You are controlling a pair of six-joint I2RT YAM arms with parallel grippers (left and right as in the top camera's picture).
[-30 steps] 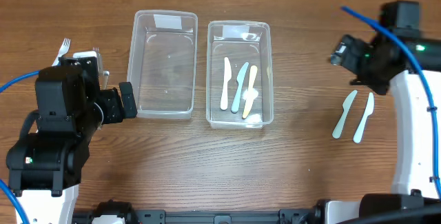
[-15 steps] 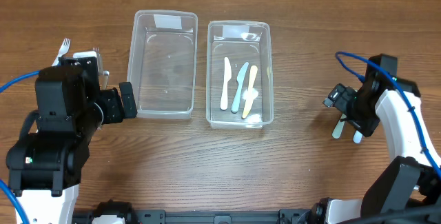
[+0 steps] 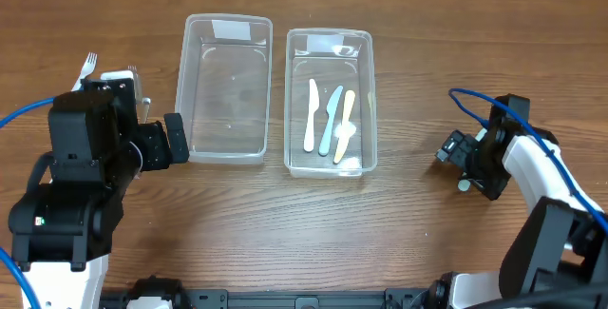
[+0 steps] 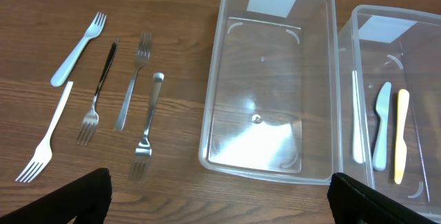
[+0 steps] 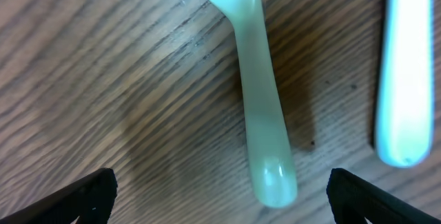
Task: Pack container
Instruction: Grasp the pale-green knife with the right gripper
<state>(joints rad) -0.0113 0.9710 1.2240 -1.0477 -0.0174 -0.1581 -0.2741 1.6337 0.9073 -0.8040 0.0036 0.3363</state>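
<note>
Right wrist view puts my right gripper low over the wooden table, its two fingers spread wide and gripping nothing. Between them, flat on the wood, lies a pale green handle. Its rounded end is nearest me, and it lies closer to the finger at the right of the view, touching neither. Further toward that same finger lies a pale blue handle, apart from the green one. From overhead, the right gripper sits down near the table and covers both pieces.

My left gripper is likewise spread wide and empty, held above the table. Straight ahead of its jaws stands the empty clear container. Past the finger at the right of the view, just beside the first, stands the second clear container. Three knives lie lengthwise in it: a white knife, a light blue knife and a yellow knife.

Past the other finger, five forks lie on the wood. These are a pale blue plastic fork, a white plastic fork and three metal forks. All five are well apart from both containers.
</note>
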